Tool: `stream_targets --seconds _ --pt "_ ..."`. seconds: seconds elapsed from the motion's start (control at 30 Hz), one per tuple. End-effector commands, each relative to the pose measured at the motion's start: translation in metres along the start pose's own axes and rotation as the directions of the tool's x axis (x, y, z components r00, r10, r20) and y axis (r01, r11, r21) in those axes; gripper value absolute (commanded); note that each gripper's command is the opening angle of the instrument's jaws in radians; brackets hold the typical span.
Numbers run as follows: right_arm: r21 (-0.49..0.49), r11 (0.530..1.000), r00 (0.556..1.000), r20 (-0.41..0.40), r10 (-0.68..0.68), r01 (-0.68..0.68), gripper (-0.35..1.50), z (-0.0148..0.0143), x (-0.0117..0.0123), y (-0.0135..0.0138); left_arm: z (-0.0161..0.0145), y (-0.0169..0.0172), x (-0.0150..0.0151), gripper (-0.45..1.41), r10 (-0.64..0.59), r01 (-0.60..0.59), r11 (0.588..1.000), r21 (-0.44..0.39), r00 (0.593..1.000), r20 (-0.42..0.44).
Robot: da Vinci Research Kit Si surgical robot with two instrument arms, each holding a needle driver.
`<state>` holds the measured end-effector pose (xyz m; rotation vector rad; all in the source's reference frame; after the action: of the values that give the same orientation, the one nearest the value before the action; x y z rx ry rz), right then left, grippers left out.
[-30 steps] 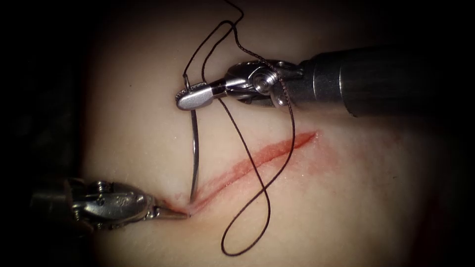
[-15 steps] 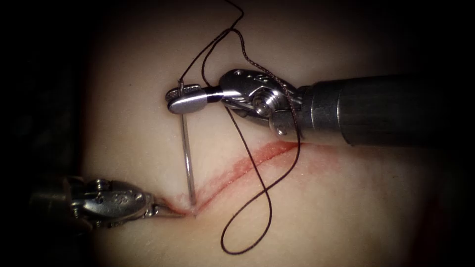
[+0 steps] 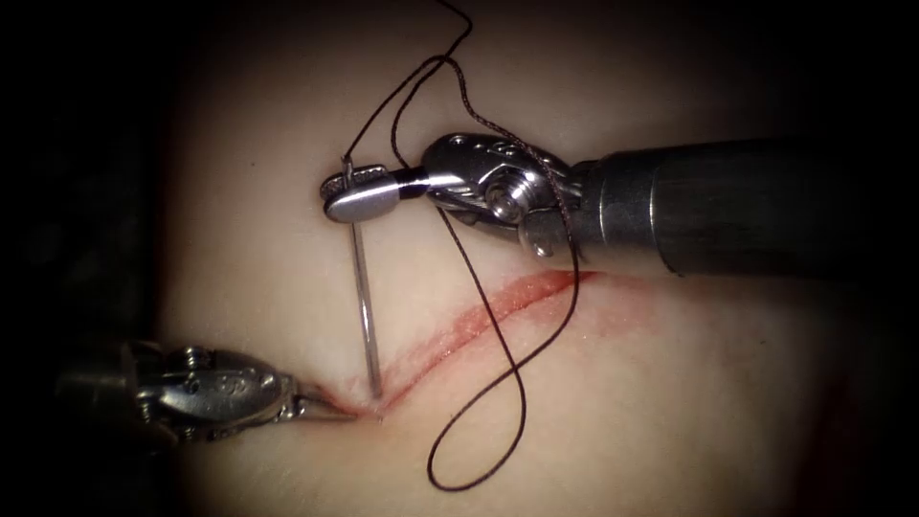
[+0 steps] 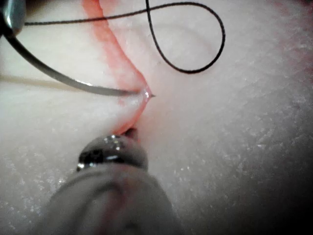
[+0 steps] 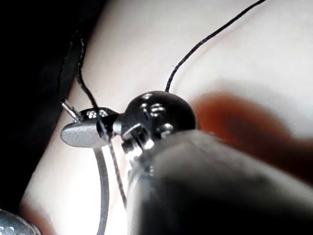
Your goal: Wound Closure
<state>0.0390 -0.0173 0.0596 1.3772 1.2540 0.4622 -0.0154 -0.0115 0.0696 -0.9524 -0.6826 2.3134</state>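
Note:
The tissue (image 3: 670, 402) bears a red diagonal cut (image 3: 479, 316). My right tool (image 3: 356, 194) is shut on the curved needle (image 3: 362, 287) near its tail, up and left of the cut. The needle runs down to the cut's left end, where its tip is in the tissue; the tip (image 4: 150, 95) pokes out through the cut's edge. My left tool (image 3: 330, 412) lies at the cut's left end, its jaws closed on the tissue edge. Dark thread (image 3: 517, 383) runs from the needle's tail over the right tool's wrist and loops across the cut.
The thread's loop (image 4: 215, 34) lies on the tissue below the cut. Red fluid (image 3: 613, 306) stains the tissue around the cut's far end. The right tool's shaft (image 3: 747, 211) crosses above that end. Thread (image 5: 205, 44) trails over pale tissue beyond the right tool.
The right tool has shifted left with the needle's tail, swinging the needle into a slight lean while its tip stays at the cut's left end. The left tool has stayed put.

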Motion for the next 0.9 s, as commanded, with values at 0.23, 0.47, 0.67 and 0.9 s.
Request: stream_targets --seconds 0.23,0.47,0.67,0.9 --pt "0.041 0.977 0.977 0.001 0.211 -0.211 -0.35 0.0009 0.0006 0.0004 0.0008 0.0001 -0.0003 -0.45 0.000 0.000 1.000 -0.001 1.000 0.001" --pt "0.051 0.957 0.958 0.013 0.285 -0.285 -0.35 0.0011 0.0003 0.0001 0.0008 0.0001 -0.0003 -0.45 0.000 0.000 1.000 -0.001 1.000 0.001" --pt "0.093 0.946 0.951 0.017 0.310 -0.310 -0.35 0.0018 -0.0004 -0.0003 0.0008 0.0001 -0.0003 -0.45 0.000 0.000 1.000 -0.001 1.000 0.001" --pt "0.103 0.947 0.953 0.032 0.303 -0.304 -0.35 0.0022 -0.0008 -0.0007 0.0008 0.0001 -0.0003 -0.45 0.000 0.000 1.000 -0.001 1.000 0.001"
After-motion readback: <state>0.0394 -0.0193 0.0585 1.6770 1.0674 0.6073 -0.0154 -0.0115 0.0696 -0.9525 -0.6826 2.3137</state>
